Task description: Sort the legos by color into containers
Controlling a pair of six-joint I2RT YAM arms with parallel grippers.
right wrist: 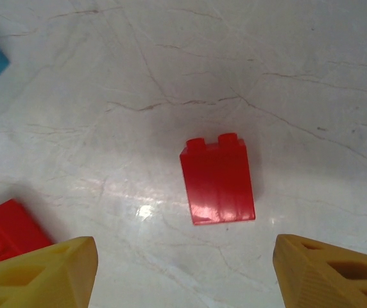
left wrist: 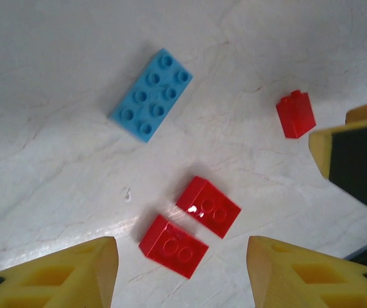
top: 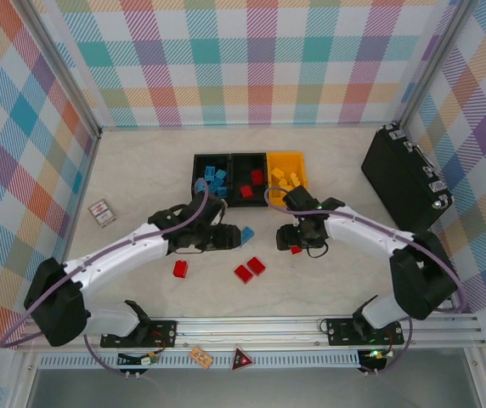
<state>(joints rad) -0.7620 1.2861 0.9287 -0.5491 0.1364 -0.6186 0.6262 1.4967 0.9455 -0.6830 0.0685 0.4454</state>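
The right gripper [right wrist: 183,256] is held with jaws apart and empty. The red brick [right wrist: 219,179] lies on its side just beyond them at twelve o'clock. The left gripper [left wrist: 180,269] is likewise spread and empty, with the blue brick [left wrist: 151,94] at eleven o'clock and two red bricks [left wrist: 208,206] by its tips. A collision is to be feared, since the other arm's finger [left wrist: 357,160] is crowded in at three o'clock. Open table [top: 141,178] is left at nine o'clock. The containers [top: 231,161] are set at twelve.
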